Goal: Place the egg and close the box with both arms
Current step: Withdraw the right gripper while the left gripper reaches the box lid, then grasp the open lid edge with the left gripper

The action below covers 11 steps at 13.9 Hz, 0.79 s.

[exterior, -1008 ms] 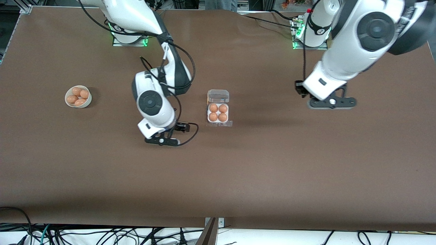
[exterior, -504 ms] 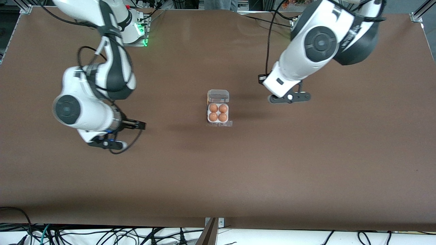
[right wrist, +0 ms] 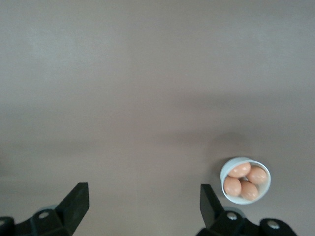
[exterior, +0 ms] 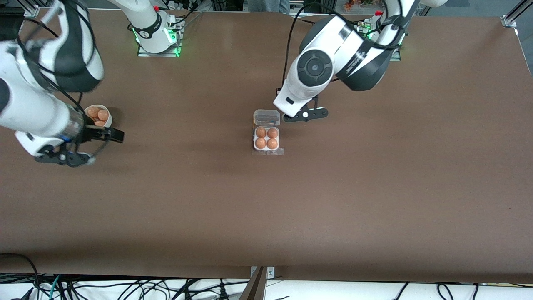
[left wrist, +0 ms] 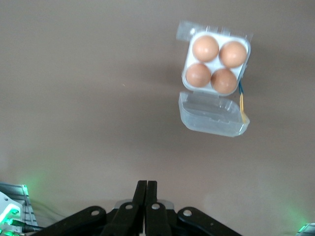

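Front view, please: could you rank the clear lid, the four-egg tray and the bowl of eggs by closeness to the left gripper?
1. Clear lid, open, beside the left gripper.
2. Four-egg tray, just nearer the camera.
3. Bowl of eggs, at the right arm's end.

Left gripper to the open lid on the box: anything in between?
Nothing visible. The left gripper, fingers shut, hangs over bare table beside the clear lid, which lies folded open from the box. All four cells hold eggs. The right gripper, open, is at the bowl at its own end.

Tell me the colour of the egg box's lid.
Clear, see-through plastic: the lid lies open beside the white box, best seen in the left wrist view.
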Each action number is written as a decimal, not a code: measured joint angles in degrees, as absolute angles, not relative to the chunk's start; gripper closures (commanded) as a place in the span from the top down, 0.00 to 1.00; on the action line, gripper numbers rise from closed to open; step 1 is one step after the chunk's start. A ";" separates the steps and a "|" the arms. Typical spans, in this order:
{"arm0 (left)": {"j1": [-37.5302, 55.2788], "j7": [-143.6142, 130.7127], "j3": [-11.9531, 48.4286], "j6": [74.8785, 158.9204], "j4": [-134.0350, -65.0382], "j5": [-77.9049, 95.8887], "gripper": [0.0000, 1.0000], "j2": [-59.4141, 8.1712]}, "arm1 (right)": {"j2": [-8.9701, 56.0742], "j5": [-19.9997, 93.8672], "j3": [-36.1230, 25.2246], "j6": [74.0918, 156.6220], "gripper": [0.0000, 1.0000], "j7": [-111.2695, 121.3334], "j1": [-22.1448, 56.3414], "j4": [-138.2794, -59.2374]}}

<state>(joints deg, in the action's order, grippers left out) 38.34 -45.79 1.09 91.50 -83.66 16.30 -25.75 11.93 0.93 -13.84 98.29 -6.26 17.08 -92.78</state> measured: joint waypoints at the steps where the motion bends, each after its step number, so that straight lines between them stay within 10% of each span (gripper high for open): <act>1: 39.21 -45.83 1.08 91.53 -83.54 16.73 0.00 -26.94 | 9.78 0.86 -12.14 98.29 1.00 -5.98 14.67 -93.11; 11: 43.70 -46.06 1.07 92.71 -82.13 21.93 0.00 -35.08 | -2.01 0.86 -7.19 94.22 1.00 -6.43 7.79 -97.59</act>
<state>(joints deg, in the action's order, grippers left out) 43.70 -46.06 1.07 92.71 -82.13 21.93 -35.08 -2.01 0.86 -7.19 94.22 -6.43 7.79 -97.59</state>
